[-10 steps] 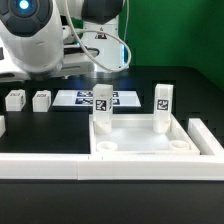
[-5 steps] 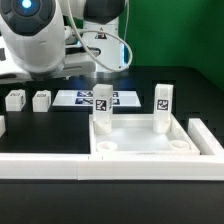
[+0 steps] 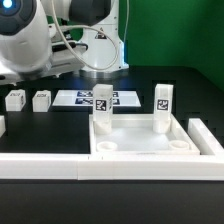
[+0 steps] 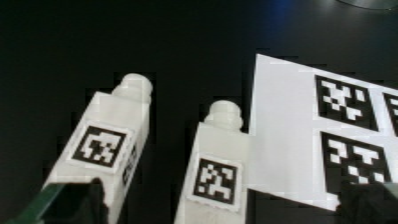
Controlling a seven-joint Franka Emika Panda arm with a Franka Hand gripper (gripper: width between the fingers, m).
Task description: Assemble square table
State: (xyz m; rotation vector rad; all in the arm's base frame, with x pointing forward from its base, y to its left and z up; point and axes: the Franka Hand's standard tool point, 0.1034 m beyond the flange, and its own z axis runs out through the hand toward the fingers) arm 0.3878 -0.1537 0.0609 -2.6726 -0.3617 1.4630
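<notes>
The square white table top (image 3: 140,147) lies near the front, with two tagged legs standing upright in its far corners (image 3: 101,110) (image 3: 163,108). Two loose legs (image 3: 15,99) (image 3: 41,99) lie on the black table at the exterior view's left. In the wrist view these two legs (image 4: 111,135) (image 4: 221,165) lie side by side. My gripper (image 4: 217,208) is open above them. One dark fingertip (image 4: 68,205) stands over the outer leg and the other fingertip (image 4: 368,203) over the marker board. It holds nothing. The arm (image 3: 25,40) hides the gripper in the exterior view.
The marker board (image 3: 88,97) (image 4: 329,110) lies flat just beside the loose legs. A long white border rail (image 3: 60,167) runs along the front, with side pieces at the exterior view's right (image 3: 206,137) and left edge (image 3: 2,125).
The arm has shifted toward the exterior view's left, over the loose legs. The table top and all legs have not moved.
</notes>
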